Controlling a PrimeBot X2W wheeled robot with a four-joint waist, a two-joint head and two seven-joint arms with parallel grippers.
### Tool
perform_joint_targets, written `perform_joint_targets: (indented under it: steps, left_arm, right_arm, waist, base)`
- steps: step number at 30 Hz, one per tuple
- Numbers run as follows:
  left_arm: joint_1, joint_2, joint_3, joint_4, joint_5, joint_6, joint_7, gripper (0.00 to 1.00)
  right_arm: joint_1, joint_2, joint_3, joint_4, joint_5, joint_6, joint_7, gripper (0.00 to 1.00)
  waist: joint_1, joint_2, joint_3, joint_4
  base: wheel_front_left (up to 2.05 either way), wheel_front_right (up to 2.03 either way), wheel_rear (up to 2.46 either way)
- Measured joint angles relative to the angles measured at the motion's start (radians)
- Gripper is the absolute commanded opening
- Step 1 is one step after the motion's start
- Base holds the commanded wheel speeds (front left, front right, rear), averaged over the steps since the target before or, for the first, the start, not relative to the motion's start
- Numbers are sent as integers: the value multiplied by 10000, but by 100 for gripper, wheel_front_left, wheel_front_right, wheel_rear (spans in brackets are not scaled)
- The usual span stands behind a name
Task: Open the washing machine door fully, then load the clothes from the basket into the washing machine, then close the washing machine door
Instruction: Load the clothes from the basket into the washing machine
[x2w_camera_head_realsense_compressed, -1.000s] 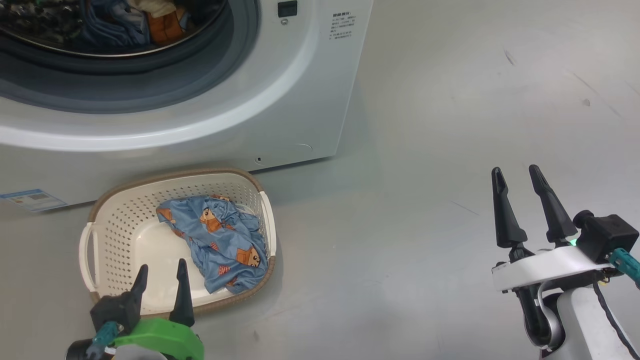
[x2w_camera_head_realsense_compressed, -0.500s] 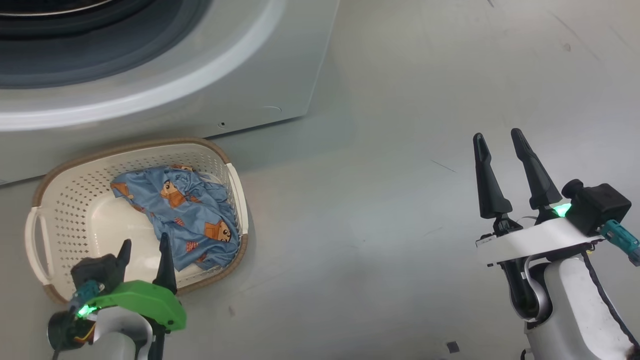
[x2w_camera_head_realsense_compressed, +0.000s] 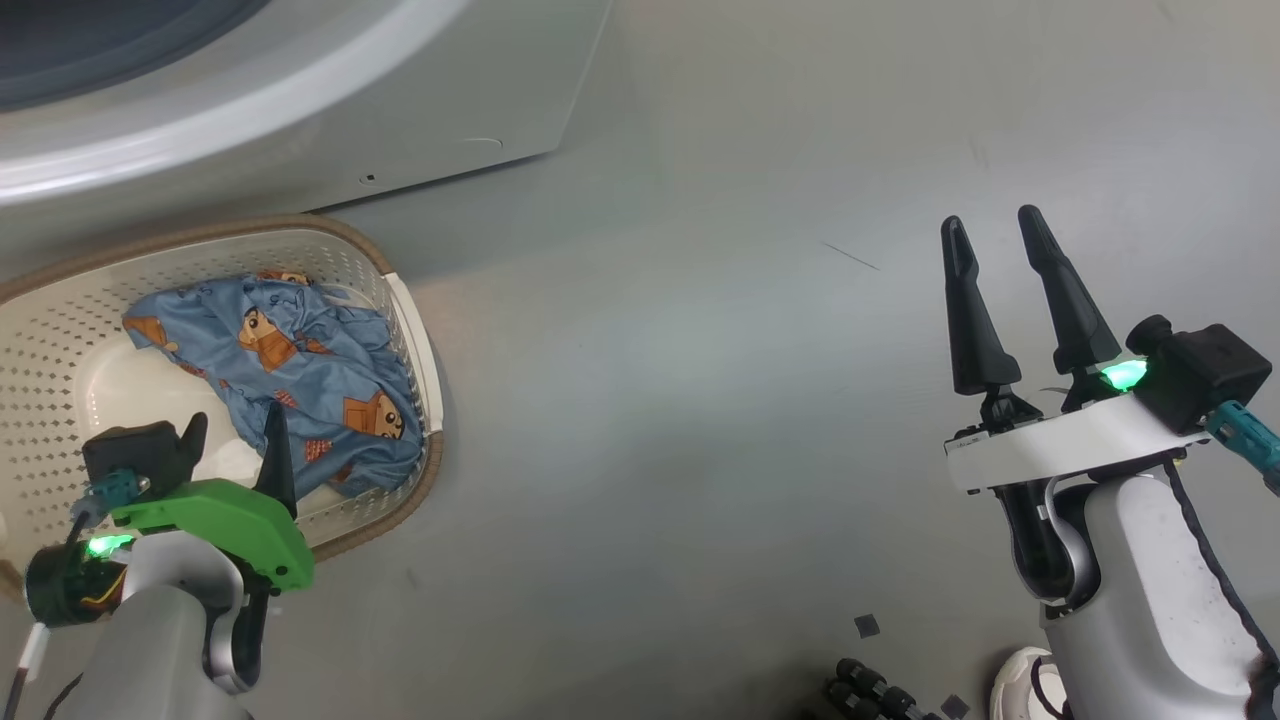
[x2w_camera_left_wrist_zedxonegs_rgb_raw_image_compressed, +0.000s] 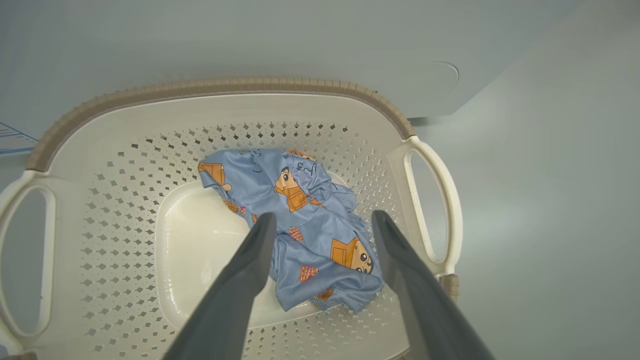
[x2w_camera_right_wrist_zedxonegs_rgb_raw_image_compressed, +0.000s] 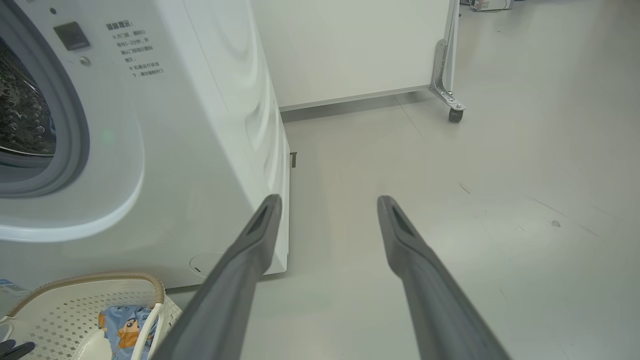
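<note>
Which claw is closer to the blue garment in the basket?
Left. The left claw hovers open over the blue garment in the basket; the right claw is far to its right, over floor.

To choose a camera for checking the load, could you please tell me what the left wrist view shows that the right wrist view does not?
Left wrist view: the open left claw over the clothes, and the basket floor and both handles. Right wrist view: the open right claw, the steel drum, a wheeled panel. Both: basket, clothes, washing machine.
</note>
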Motion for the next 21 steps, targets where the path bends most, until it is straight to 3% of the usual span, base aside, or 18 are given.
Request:
perform_joint_targets:
  steps: [21]
  left_arm:
    - [-2097, 58, 755, 1498, -717, -155, 995, 100]
  right_arm:
    - [-707, 100, 50, -82, 0, 0, 0, 100]
  waist:
    - [0, 0, 1674, -236]
  base:
    - [0, 0, 0]
